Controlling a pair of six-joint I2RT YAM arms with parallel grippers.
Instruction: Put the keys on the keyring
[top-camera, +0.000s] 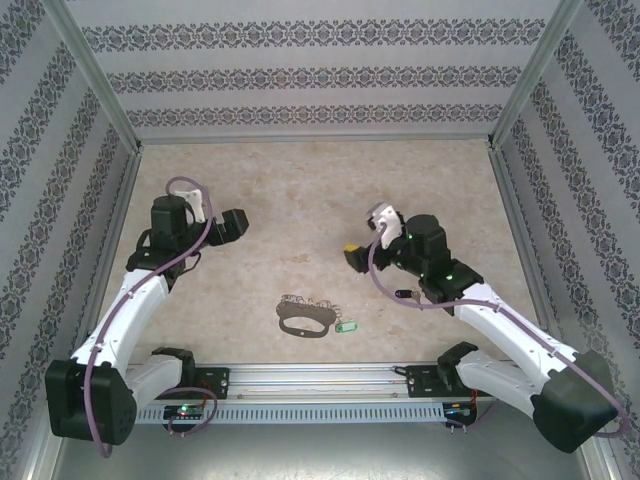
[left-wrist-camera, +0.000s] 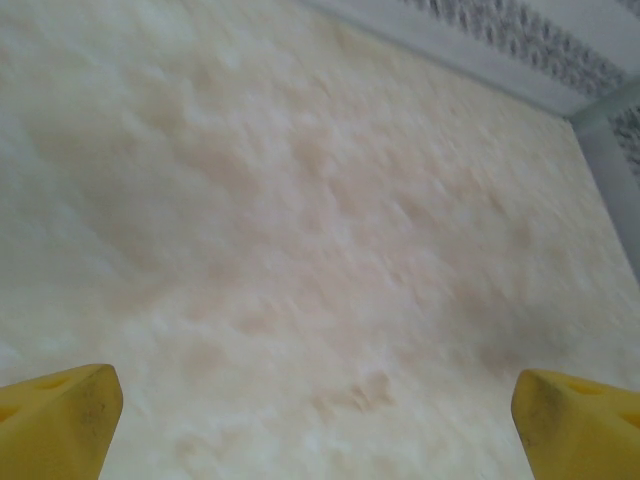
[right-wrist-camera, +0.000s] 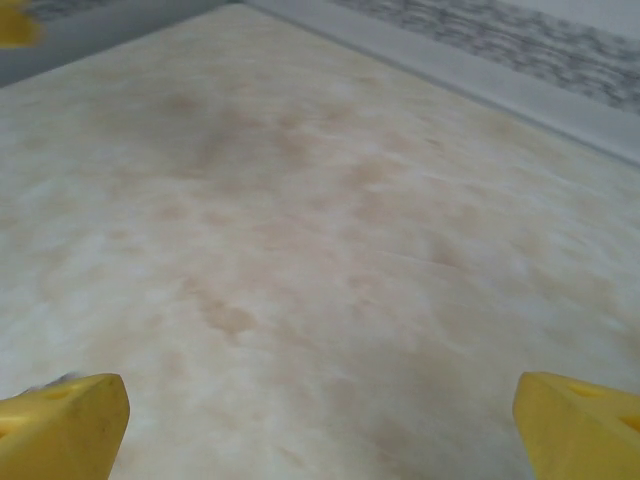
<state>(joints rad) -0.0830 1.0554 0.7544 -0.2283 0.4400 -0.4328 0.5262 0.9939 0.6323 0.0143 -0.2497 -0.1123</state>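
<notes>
The keyring (top-camera: 304, 322), a flat grey oblong loop, lies near the table's front edge. It has a row of small metal rings (top-camera: 305, 301) along its far side and a green tag (top-camera: 347, 326) at its right end. A small dark thing (top-camera: 404, 293), seemingly the key, lies by the right arm's cable; it is too small to tell more. My left gripper (top-camera: 240, 222) (left-wrist-camera: 320, 430) hovers open, far left of the keyring. My right gripper (top-camera: 352, 255) (right-wrist-camera: 320, 430) is open, up and to the right of the keyring. Between each pair of yellow fingertips (left-wrist-camera: 60, 420) (right-wrist-camera: 65, 420) there is bare table.
The beige mottled table (top-camera: 300, 190) is walled by patterned panels on three sides. A metal rail (top-camera: 320, 380) with both arm bases runs along the near edge. Purple cables loop beside each arm.
</notes>
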